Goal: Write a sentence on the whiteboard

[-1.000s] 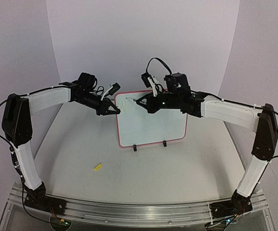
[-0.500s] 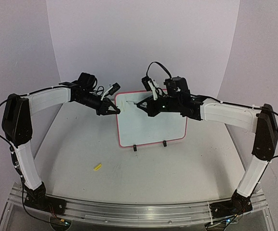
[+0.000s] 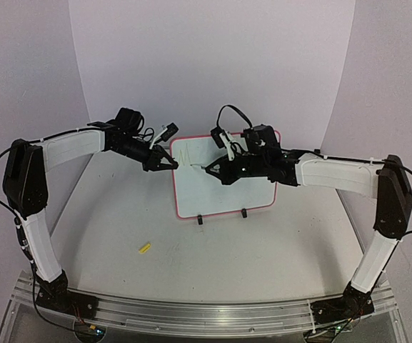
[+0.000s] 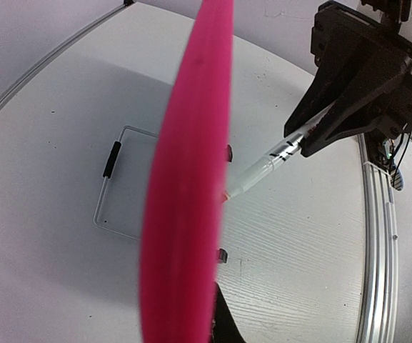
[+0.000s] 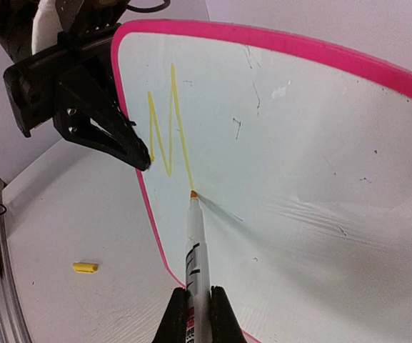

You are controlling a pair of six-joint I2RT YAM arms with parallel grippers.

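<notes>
The whiteboard (image 3: 223, 193), white in a pink frame, stands upright on two black feet at mid-table. My left gripper (image 3: 171, 163) is shut on its left frame edge (image 4: 188, 179), also seen as black fingers (image 5: 113, 136) in the right wrist view. My right gripper (image 5: 196, 294) is shut on a white marker (image 5: 193, 243). The marker's orange tip touches the whiteboard (image 5: 298, 143) at the foot of a yellow zigzag stroke (image 5: 182, 128), all that shows of the sentence. In the top view the right gripper (image 3: 216, 171) hangs in front of the board's upper left.
A small yellow marker cap (image 3: 145, 248) lies on the table to the front left of the board, also seen as the cap (image 5: 84, 267) in the right wrist view. A metal rail (image 4: 377, 236) runs along the table's edge.
My right gripper has moved down the board with the marker, lengthening the yellow stroke downward. The left arm and the board have not moved.
</notes>
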